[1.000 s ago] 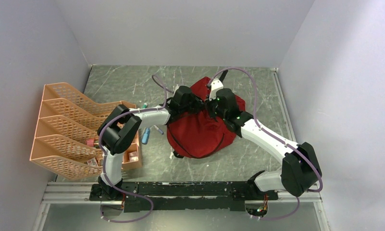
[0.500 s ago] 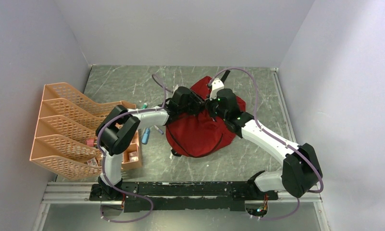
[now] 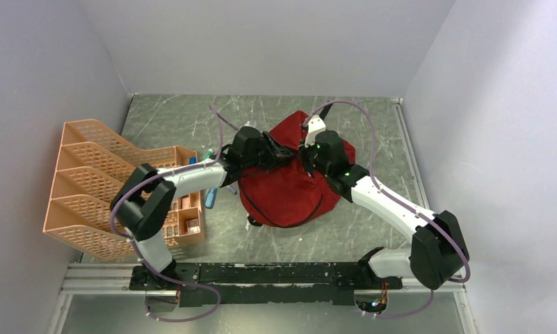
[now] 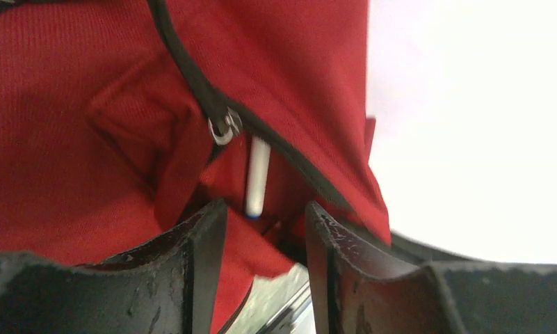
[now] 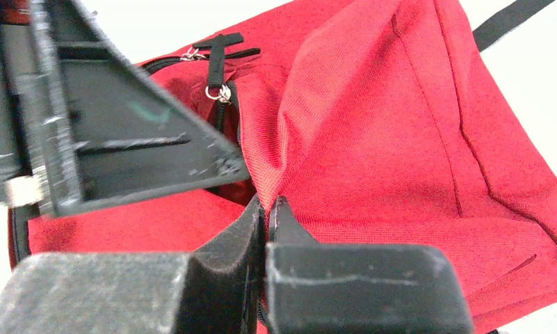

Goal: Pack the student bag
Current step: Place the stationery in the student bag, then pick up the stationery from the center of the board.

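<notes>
A: Overhead view. Where is the bag point(image 3: 289, 195)?

B: On the table point(image 3: 164, 118), slumped in a heap directly under both claws. The left claw point(image 3: 284, 152) reaches in from the organiser point(image 3: 87, 174) side, forearm stretched long and nearly level. The right claw point(image 3: 305, 158) comes in from the opposite side, elbow bent, wrist tipped down. The two tips nearly meet over the bag's top.

A: Left wrist view?

B: Fingers apart, nothing between them. Just ahead of the tips a white pen point(image 4: 256, 177) stands in the bag's open slot, below the zipper pull point(image 4: 223, 130). As far as I can tell it touches neither finger.

A: Right wrist view?

B: Fingers together, pinched on a fold of red cloth at the lip of the opening. The fold runs up and away from the tips. The left claw's black body sits just left of the pinch, over the bag's mouth.

A: Handling notes?

B: Judgement only.
- Cloth is soft, limp and light, with no shape of its own.
- The mouth would likely sag shut if the pinch let go.
- The weave looks grippy rather than slick, and not fragile.
- Best holds are the hemmed lip beside the zipper, or a strap. Flat panels would only bunch up.
- The pen inside is loose, so tilting the bag could spill it.
</notes>
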`<state>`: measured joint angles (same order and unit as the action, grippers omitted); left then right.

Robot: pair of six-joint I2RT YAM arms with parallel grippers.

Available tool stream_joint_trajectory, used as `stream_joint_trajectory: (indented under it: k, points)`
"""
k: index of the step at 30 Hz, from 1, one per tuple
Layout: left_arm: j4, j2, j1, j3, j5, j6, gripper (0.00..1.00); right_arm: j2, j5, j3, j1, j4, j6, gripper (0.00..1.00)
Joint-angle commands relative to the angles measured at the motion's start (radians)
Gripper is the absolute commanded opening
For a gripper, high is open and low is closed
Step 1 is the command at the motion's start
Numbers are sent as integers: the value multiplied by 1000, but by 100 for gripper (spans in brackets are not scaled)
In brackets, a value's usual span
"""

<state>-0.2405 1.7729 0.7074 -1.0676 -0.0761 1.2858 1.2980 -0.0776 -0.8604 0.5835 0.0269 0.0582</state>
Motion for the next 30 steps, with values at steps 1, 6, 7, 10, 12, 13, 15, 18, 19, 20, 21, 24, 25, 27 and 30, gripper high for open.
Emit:
stream_joint_trajectory:
  k: [1, 6, 7, 10, 12, 13, 15, 18, 19, 20, 21, 24, 25, 27, 30]
  points:
    - [79, -120, -5, 82, -97, -226, 48, -31, 25, 11, 13, -51, 31, 0]
    - [297, -327, -8, 189, 85, -393, 48, -53, -19, 29, 14, -60, 43, 0]
    - [365, -367, -10, 187, 152, -414, 48, -60, -26, 35, 14, -65, 47, 0]
    - [534, -454, -23, 174, 329, -438, 49, -76, -41, 52, 14, -74, 57, 0]
    - [595, -488, -48, 176, 383, -429, 49, -81, -49, 54, 14, -68, 59, 0]
    - [614, -498, -62, 179, 392, -423, 49, -81, -52, 55, 13, -66, 58, 0]
    - [641, -507, -90, 183, 410, -406, 49, -83, -66, 57, 14, -63, 57, 0]
    - [661, -485, -137, 181, 406, -397, 49, -66, -79, 42, 13, -36, 68, 0]
    - [667, -468, -156, 177, 398, -398, 49, -56, -77, 34, 13, -31, 70, 0]
    - [677, -446, -173, 169, 387, -397, 48, -48, -76, 28, 13, -18, 74, 0]
    - [688, -423, -184, 160, 384, -396, 48, -41, -74, 23, 14, -2, 78, 0]
    - [734, -347, -197, 112, 407, -386, 47, -39, -65, 22, 14, 2, 80, 0]
    - [740, -328, -197, 100, 410, -387, 47, -43, -65, 25, 13, -1, 80, 0]
    - [738, -304, -197, 90, 416, -374, 48, -52, -70, 32, 13, -10, 78, 0]
    - [729, -284, -197, 90, 436, -337, 49, -58, -79, 34, 13, -3, 73, 0]
